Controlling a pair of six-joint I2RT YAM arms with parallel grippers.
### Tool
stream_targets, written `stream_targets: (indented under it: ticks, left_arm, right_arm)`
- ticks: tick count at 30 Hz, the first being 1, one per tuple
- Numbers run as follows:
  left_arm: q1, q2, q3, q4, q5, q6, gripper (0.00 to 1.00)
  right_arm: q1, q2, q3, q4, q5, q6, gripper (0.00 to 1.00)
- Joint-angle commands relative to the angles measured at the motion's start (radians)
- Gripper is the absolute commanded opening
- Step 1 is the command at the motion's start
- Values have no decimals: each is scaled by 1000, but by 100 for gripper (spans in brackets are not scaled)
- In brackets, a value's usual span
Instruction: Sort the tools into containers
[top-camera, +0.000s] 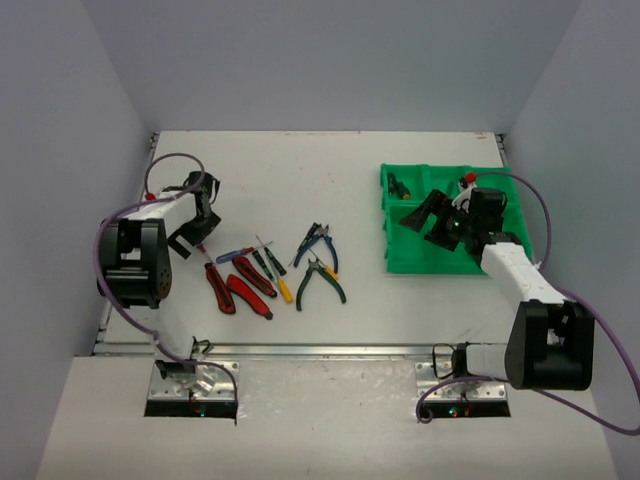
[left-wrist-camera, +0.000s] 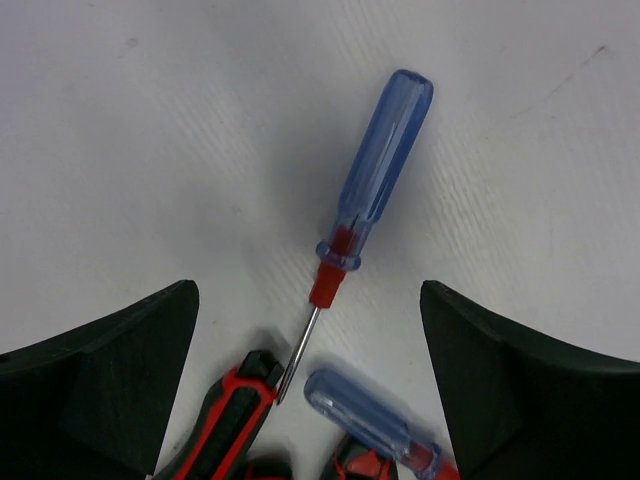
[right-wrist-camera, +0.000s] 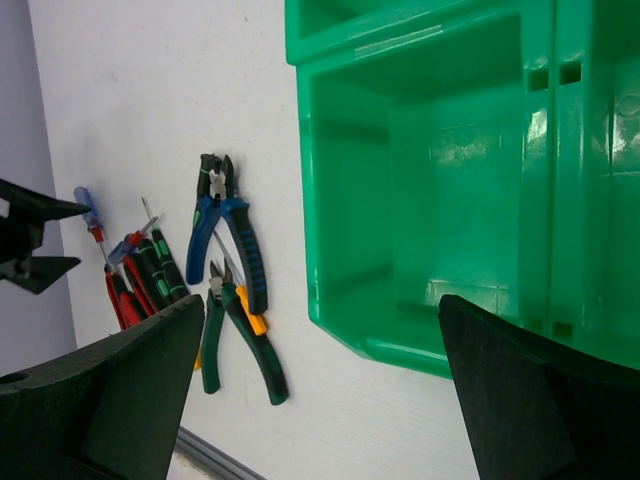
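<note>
Top external view: a white table (top-camera: 400, 310) with a loose cluster of hand tools (top-camera: 270, 272) near its middle and a green tray (top-camera: 420, 266) of compartments to the right. Most of the tools lie unsorted on the table: red-handled cutters (top-camera: 222, 288), thin screwdrivers, blue-handled pliers (top-camera: 320, 245) and green-handled pliers (top-camera: 325, 284). One small dark tool (top-camera: 398, 186) sits in the tray's far-left compartment; it is too small to identify.

Your left gripper (left-wrist-camera: 308, 330) hangs over the left end of the cluster. In the left wrist view its jaws stand wide, one on each side of a blue-handled screwdriver (left-wrist-camera: 378, 170) and touching neither it nor anything else. The screwdriver lies flat, its tip just beside a cutter handle (left-wrist-camera: 235, 415). The jaws are probably spread this wide so they can straddle the handle before closing on it.

Your right gripper (top-camera: 432, 215) hovers above the tray, jaws wide and holding nothing. The right wrist view shows bare green plastic in the compartment beneath it. That position suits dropping a tool off, so I judge the left arm has the next pick.
</note>
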Motion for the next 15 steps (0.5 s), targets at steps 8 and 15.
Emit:
stream_targets:
  ticks: [8, 15]
  left_arm:
    - [35, 151, -1, 170, 149, 89, 46]
    - [65, 162, -59, 228, 207, 79, 0]
  right_arm:
    - [-5, -42, 1, 89, -48, 7, 99]
    - [-5, -59, -21, 135, -106, 31, 99]
